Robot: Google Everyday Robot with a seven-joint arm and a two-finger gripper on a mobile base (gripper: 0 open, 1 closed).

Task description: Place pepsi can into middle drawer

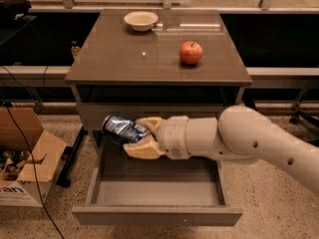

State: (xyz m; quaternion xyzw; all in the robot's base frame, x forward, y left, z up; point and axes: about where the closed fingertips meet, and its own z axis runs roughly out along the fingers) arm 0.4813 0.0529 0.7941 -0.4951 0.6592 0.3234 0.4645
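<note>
The blue pepsi can lies on its side in my gripper, whose tan fingers are shut on it from above and below. I hold it in the air over the back left part of the open middle drawer, just in front of the upper grey drawer front. The drawer is pulled out and its grey floor shows with nothing on it. My white arm reaches in from the right.
A red apple and a cream bowl sit on the brown cabinet top. An open cardboard box stands on the floor at the left, with black cables beside it.
</note>
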